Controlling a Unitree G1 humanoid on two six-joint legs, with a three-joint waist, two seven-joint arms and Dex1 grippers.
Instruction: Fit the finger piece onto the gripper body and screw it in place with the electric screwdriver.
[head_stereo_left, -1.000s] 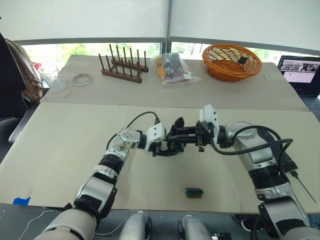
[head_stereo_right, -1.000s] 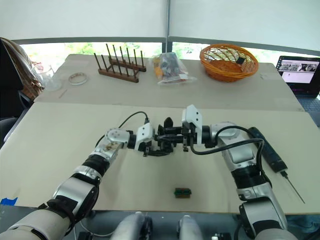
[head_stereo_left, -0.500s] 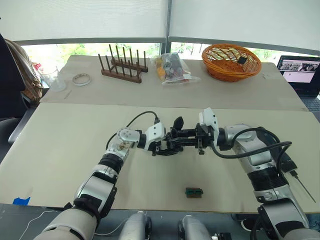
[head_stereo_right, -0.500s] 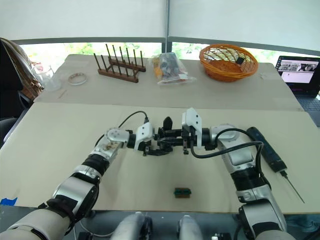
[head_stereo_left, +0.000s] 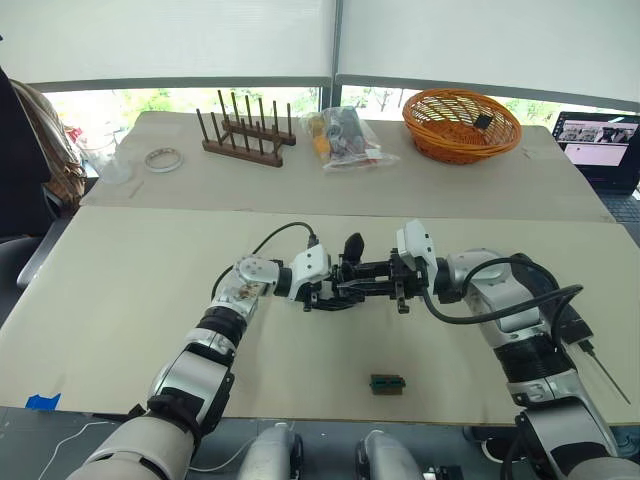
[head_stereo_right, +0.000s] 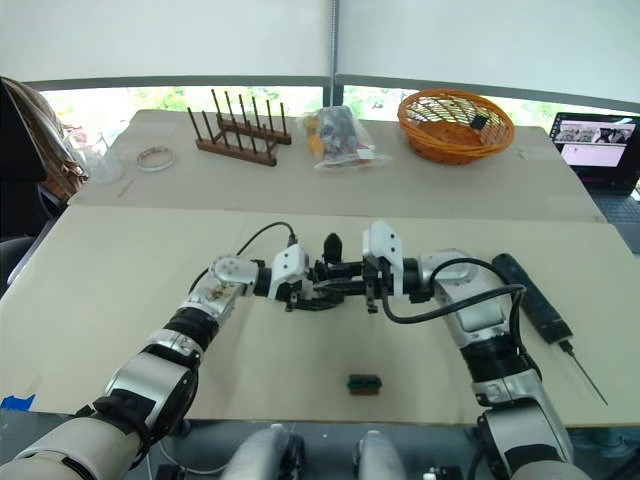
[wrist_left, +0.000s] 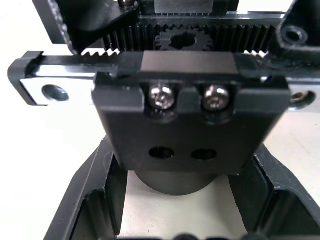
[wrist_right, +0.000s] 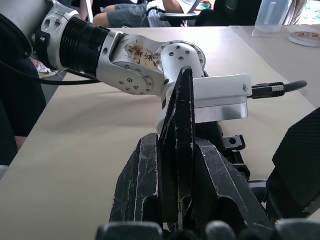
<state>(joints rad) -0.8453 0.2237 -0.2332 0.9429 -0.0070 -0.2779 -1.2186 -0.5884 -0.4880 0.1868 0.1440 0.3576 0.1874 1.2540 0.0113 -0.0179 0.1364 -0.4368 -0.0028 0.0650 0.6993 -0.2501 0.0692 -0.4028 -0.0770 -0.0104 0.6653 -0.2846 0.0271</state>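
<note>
Wrist close-ups show the left gripper (head_stereo_left: 322, 293) clamping the squat black toothed gripper body (wrist_left: 190, 115) and the right gripper (wrist_right: 177, 200) pinching the flat black finger piece (wrist_right: 181, 130); no lettering is legible.

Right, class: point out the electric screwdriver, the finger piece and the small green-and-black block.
electric screwdriver (head_stereo_right: 533, 297): right eye view, middle of its black barrel.
finger piece (wrist_right: 181, 135): right wrist view, its flat side.
green-and-black block (head_stereo_left: 386, 383): left eye view, its top.

I note the gripper body (wrist_left: 190, 120) in matt black plastic with two bright metal screws (wrist_left: 162, 96), the finger piece (wrist_right: 180, 145) rough-edged black plastic.
</note>
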